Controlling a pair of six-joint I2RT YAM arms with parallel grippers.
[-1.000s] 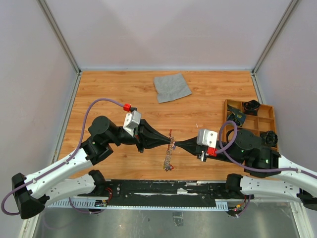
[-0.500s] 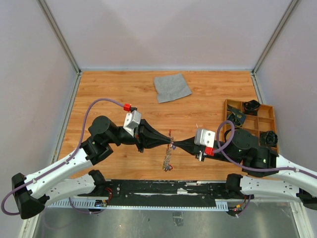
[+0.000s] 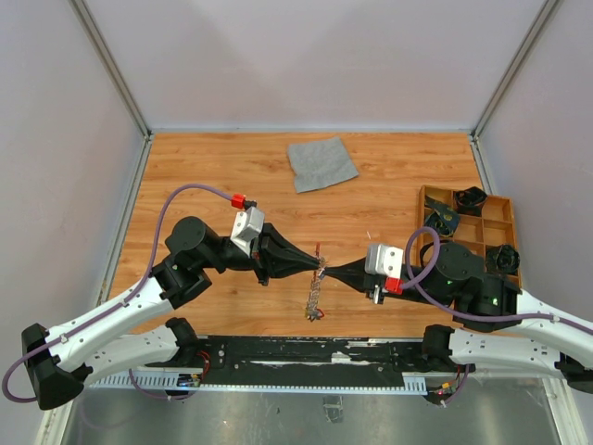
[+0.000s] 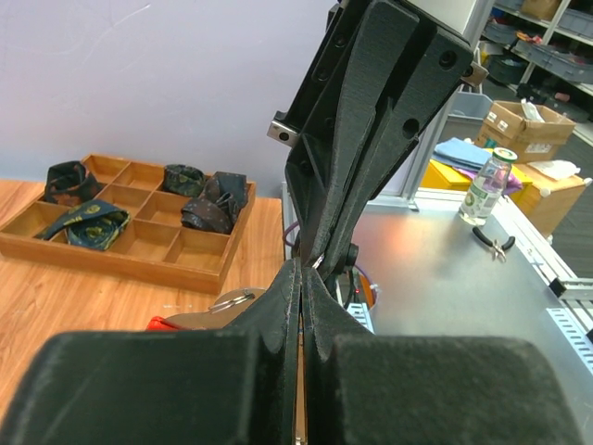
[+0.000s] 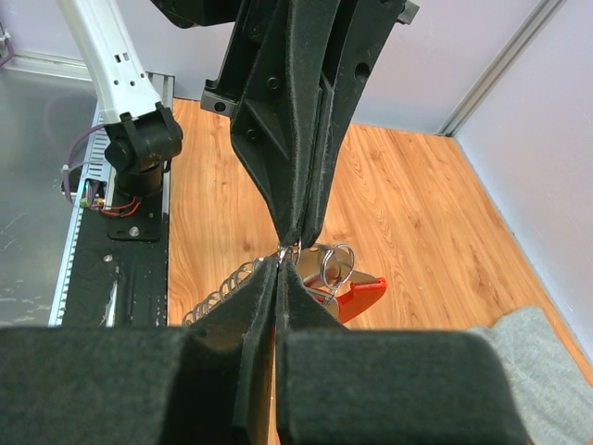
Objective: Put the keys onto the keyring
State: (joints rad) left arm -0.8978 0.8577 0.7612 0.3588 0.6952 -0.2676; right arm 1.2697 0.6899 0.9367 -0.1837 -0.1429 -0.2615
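My left gripper point(image 3: 315, 267) and right gripper point(image 3: 327, 271) meet tip to tip above the middle of the table. Both are shut on a small silvery ring at the top of the keyring's chain point(image 3: 315, 297), which hangs down toward the near edge. In the right wrist view the pinched ring point(image 5: 283, 250) shows between the right gripper point(image 5: 281, 266) and the left gripper point(image 5: 298, 236), with the chain point(image 5: 218, 292) trailing left. Just behind the tips hangs a flat silvery piece with a red end point(image 5: 363, 297) and a split ring point(image 5: 335, 262). Whether that piece is a key or the keyring's clip I cannot tell.
A grey cloth square point(image 3: 321, 163) lies at the back of the wooden table. A compartmented wooden tray point(image 3: 491, 196) with dark items stands at the right, close to the right arm. A black rail point(image 3: 315, 350) runs along the near edge.
The right arm has edged a little to the left, toward the left gripper. Both grippers stay shut, and the chain hangs much as before.
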